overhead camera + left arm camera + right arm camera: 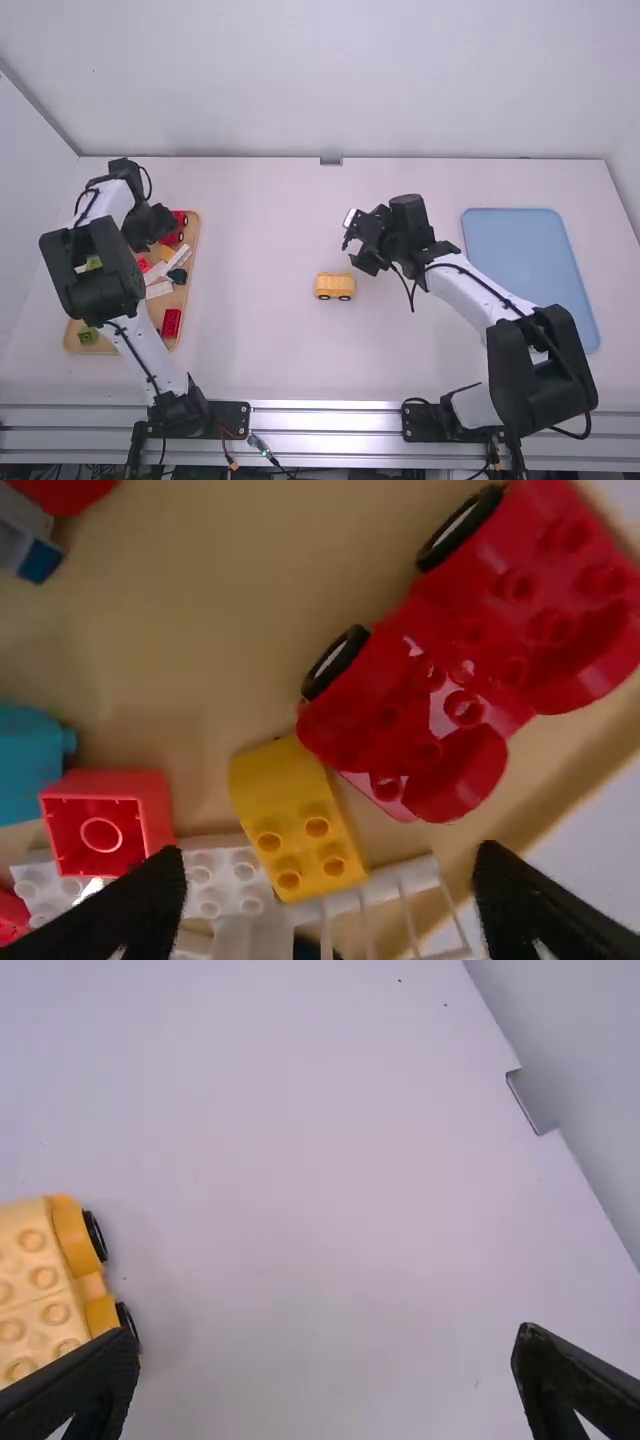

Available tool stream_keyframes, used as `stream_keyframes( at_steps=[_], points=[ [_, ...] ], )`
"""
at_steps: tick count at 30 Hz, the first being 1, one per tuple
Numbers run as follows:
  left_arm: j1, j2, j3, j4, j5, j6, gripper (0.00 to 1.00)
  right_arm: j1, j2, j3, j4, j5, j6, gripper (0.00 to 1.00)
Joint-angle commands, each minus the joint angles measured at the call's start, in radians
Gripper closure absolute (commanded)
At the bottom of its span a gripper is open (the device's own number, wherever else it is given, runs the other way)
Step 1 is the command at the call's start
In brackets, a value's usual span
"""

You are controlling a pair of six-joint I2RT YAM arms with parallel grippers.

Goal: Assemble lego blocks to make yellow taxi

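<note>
My left gripper [148,228] is over the far part of the wooden tray; in the left wrist view the same gripper [330,905] is open above a yellow sloped block [300,825], which lies between its fingertips and beside a red car base [420,700]. The yellow car [335,286] stands on its wheels at the middle of the table. My right gripper [362,243] is just beyond it, above the table; in the right wrist view that gripper [328,1365] is open and holds nothing, with the yellow car [45,1305] near one finger.
The wooden tray [196,225] at the left holds several loose pieces, among them a red block [105,825], a teal block [25,760] and a white block [225,875]. A blue tray [530,270] lies at the right.
</note>
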Motion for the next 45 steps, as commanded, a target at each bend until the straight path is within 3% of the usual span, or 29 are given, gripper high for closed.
stream_keyframes(
  at_steps=[1,4,5,7,9,20,24,35,41,45],
  points=[
    [-0.006,-0.007,-0.029,0.01,-0.013,-0.047,0.32,-0.003,-0.011,0.014,-0.003,-0.002,0.015,0.01],
    [-0.002,-0.007,-0.044,0.013,-0.012,-0.052,0.36,-0.003,-0.011,0.014,-0.003,-0.003,0.015,0.01],
    [0.0,-0.007,-0.05,0.017,-0.012,-0.055,0.42,-0.003,-0.011,0.014,-0.001,-0.003,0.015,0.01],
    [-0.005,-0.007,-0.055,0.017,-0.016,-0.079,0.43,-0.003,-0.011,0.014,-0.002,-0.003,0.014,0.01],
    [-0.006,-0.007,-0.069,0.024,-0.013,-0.082,0.51,-0.003,-0.011,0.014,-0.003,-0.002,0.015,0.01],
    [-0.002,-0.007,-0.114,0.062,-0.015,-0.097,0.5,-0.003,-0.011,0.014,-0.002,-0.002,0.014,0.01],
    [-0.007,-0.007,-0.145,0.107,-0.015,-0.097,0.61,-0.003,-0.011,0.014,-0.003,-0.002,0.015,0.01],
    [-0.009,-0.007,-0.209,0.2,-0.014,-0.114,0.59,-0.003,-0.011,0.014,-0.003,-0.003,0.015,0.01],
    [-0.008,-0.007,-0.197,0.205,-0.014,-0.094,0.82,-0.003,-0.011,0.014,-0.003,-0.003,0.015,0.01],
    [-0.002,-0.01,-0.136,0.145,-0.016,-0.066,0.82,-0.003,-0.011,0.014,-0.008,-0.002,0.015,0.01]
  ],
)
